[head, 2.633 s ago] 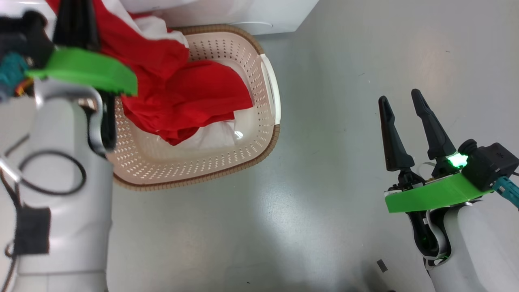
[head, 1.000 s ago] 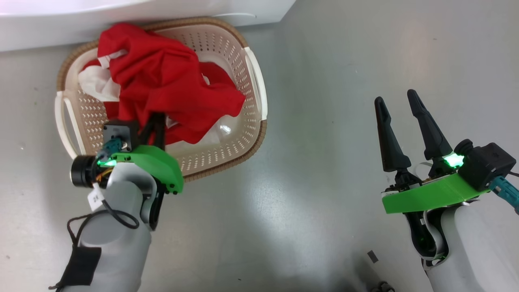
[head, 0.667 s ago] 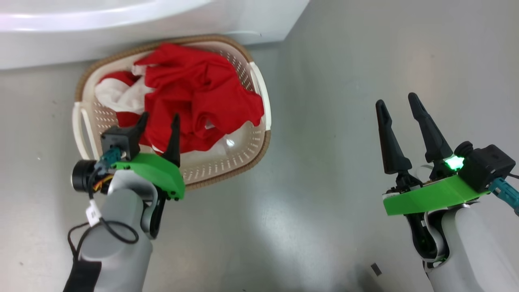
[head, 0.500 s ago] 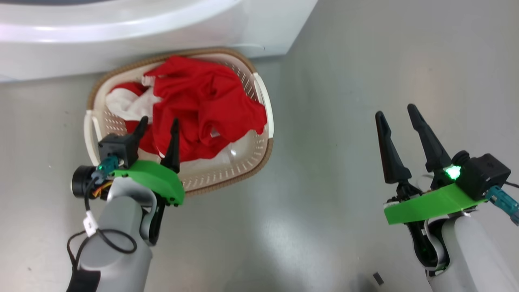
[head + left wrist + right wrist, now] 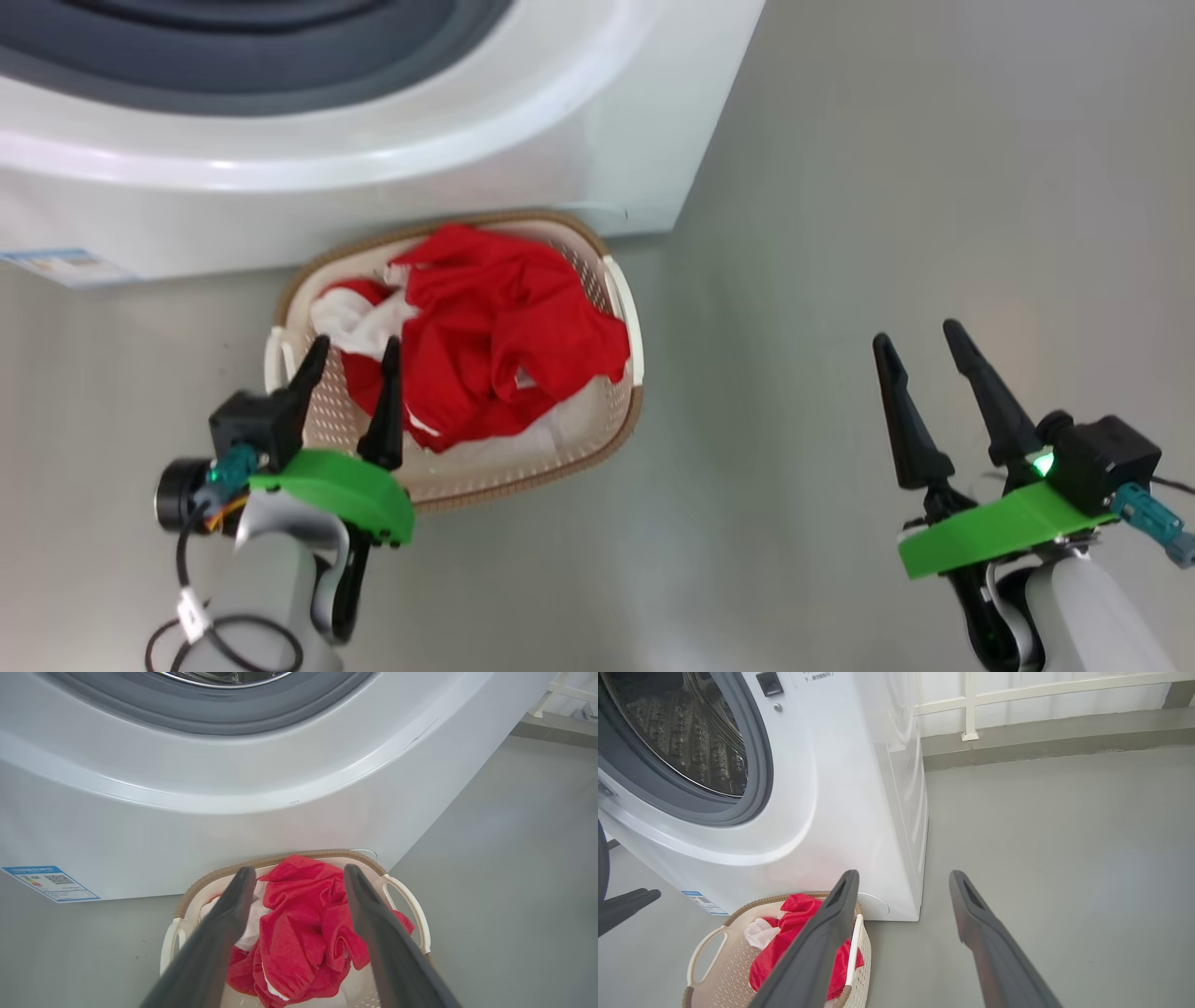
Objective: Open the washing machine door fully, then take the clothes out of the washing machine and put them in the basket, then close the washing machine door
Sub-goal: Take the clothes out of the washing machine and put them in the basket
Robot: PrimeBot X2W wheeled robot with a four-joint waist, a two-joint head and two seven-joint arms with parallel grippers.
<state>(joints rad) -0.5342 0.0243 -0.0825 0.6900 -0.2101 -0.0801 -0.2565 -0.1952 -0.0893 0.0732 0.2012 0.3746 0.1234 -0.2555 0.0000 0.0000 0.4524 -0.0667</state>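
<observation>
Clothes [image 5: 504, 336]: piled in basket [image 5: 560, 467], centre left.
Left hand [image 5: 357, 343]: fingers apart, empty.
Right hand [image 5: 915, 334]: apart, lower right.

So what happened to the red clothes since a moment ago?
The left gripper lowered the red clothes into the basket, then opened and let go. They now lie heaped inside it. The right gripper stayed open and empty over the floor, and the basket kept its place by the washing machine.
</observation>
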